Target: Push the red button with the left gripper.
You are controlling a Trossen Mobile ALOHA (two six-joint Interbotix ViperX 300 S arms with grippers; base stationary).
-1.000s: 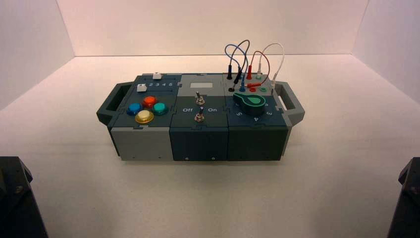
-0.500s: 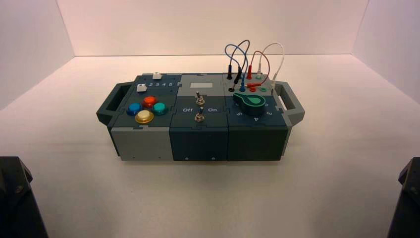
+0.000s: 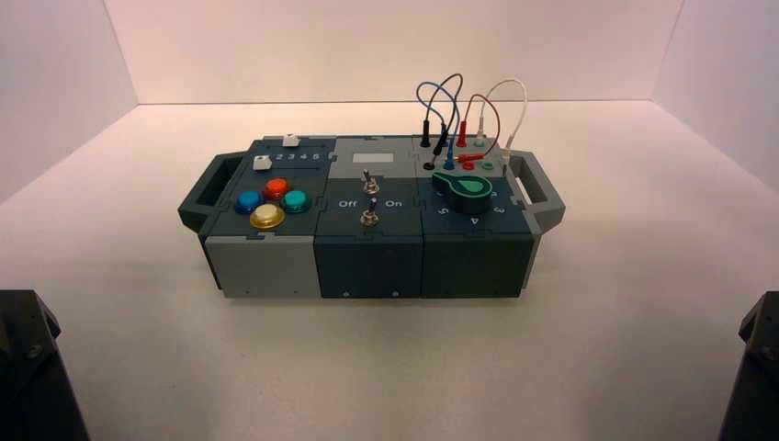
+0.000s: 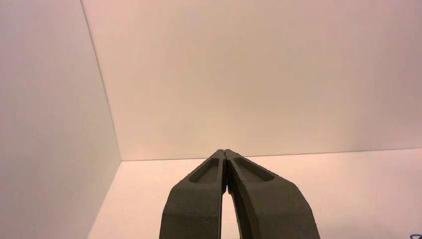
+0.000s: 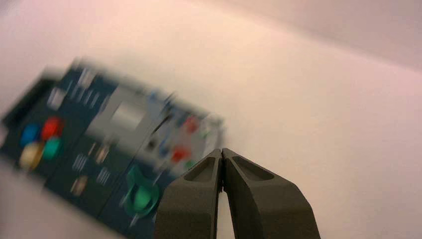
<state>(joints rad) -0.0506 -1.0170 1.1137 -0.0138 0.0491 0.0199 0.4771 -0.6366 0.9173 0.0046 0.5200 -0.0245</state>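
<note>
The red button (image 3: 277, 188) is a small glossy dome on the top left of the box (image 3: 276, 266), at the back of a cluster with a blue (image 3: 248, 201), a green (image 3: 296, 200) and a yellow button (image 3: 267, 216). My left gripper (image 4: 225, 152) is shut and empty; its wrist view shows only bare wall and floor, not the box. The left arm (image 3: 28, 367) is raised at the near left corner, far from the box. My right gripper (image 5: 221, 151) is shut and empty; its wrist view shows the box with the red button (image 5: 51, 127) far off.
The box also bears two toggle switches (image 3: 369, 200) in the middle, a green knob (image 3: 467, 191) at right, plugged wires (image 3: 459, 115) at the back right and two white sliders (image 3: 276, 152) at the back left. The right arm (image 3: 753, 367) is moving at the near right corner.
</note>
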